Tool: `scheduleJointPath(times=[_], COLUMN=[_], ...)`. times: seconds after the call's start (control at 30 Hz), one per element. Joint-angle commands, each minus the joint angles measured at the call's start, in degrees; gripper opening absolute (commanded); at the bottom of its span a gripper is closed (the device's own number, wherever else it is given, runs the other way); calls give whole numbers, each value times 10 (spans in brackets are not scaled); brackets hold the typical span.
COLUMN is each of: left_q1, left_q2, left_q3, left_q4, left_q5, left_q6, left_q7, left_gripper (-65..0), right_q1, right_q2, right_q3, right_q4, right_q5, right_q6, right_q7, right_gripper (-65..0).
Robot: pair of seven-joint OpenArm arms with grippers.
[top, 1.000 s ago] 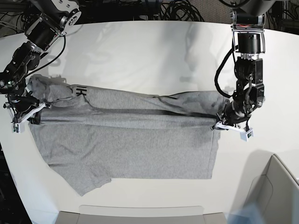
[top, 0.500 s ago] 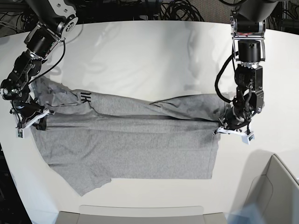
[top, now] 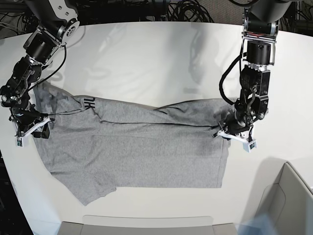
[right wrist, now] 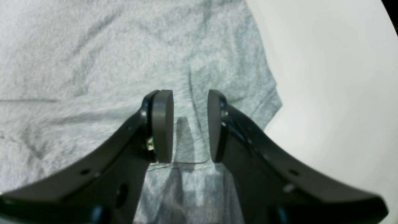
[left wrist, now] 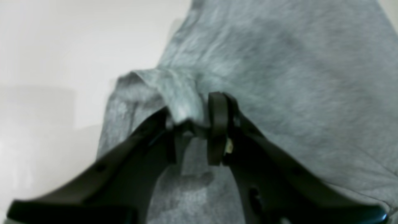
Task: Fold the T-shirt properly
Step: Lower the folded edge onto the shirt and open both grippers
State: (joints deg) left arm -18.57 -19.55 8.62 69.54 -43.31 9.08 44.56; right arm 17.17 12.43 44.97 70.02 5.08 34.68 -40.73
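The heather-grey T-shirt (top: 137, 152) lies spread on the white table (top: 156, 58), its upper part folded down in a long band, with black lettering (top: 88, 102) showing near the left end. My right gripper (top: 32, 128) is at the shirt's left edge. In the right wrist view it (right wrist: 189, 124) is open just above flat cloth (right wrist: 93, 62), with nothing between the pads. My left gripper (top: 234, 137) sits at the shirt's right edge. In its wrist view the jaws (left wrist: 192, 130) are parted, and a small raised fold of cloth (left wrist: 183, 102) still stands between the fingertips.
A pale box (top: 288, 200) stands at the front right corner. A flat light tray (top: 146, 223) runs along the front edge. Cables (top: 186, 10) lie behind the table's far edge. Bare table surface lies beyond the shirt.
Both grippers went from shut on the shirt's folded edge to parted. The folded band has sunk flatter onto the shirt, and the left gripper has shifted slightly inward.
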Motion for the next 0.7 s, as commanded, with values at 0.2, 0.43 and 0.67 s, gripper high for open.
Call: scheduleJointPath(times=[0.2, 0.43, 0.67], left_q1=[16, 101, 163], left_q2=[-11, -17, -18], left_q3=[-48, -102, -113], left_q4=[95, 221, 291], left_q5=[0, 0, 0], left_q6=[-3, -7, -7], left_q7=[-7, 39, 71], left_gripper=[-501, -502, -502], right_q1=[-6, -89, -160], right_q2=[37, 6, -19], right_q3=[6, 62, 176], right_q4=[60, 176, 191], right_q5=[101, 114, 189], right_q6=[-3, -3, 3], right_q7=[10, 9, -98], right_gripper=[-458, -458, -459])
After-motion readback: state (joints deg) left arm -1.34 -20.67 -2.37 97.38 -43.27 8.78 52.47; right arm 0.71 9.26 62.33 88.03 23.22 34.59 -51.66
